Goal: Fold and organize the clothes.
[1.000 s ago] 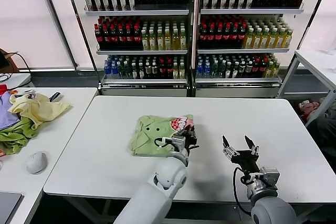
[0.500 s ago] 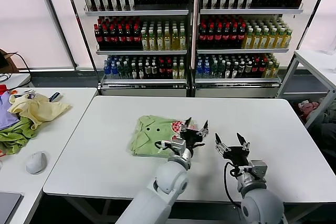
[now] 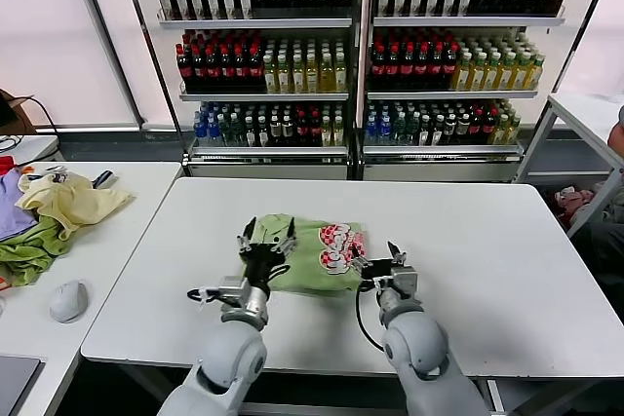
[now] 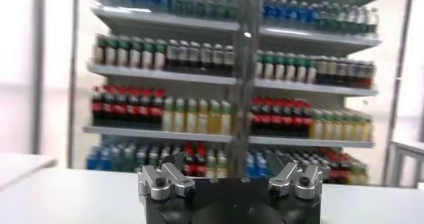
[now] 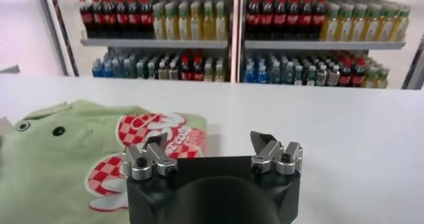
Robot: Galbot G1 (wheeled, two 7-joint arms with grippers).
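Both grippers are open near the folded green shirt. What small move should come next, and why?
Probably close in on the shirt with the right gripper alone. The left gripper stands open at its collar end and the right gripper open just beside its printed end, neither holding cloth. The shirt lies folded but a bit uneven, so lowering only the right to take the printed end seems the likely start of shifting the bundle.

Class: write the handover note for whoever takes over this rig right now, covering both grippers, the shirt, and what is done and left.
Left gripper: open, empty, over the near left edge of the shirt.
Right gripper: open, empty, just off the shirt's right edge.
Shirt: on the white table, folded into a compact bundle, red-and-white print up.
Done: folds made, shirt not held.
Left: probably squaring up or placing the bundle.
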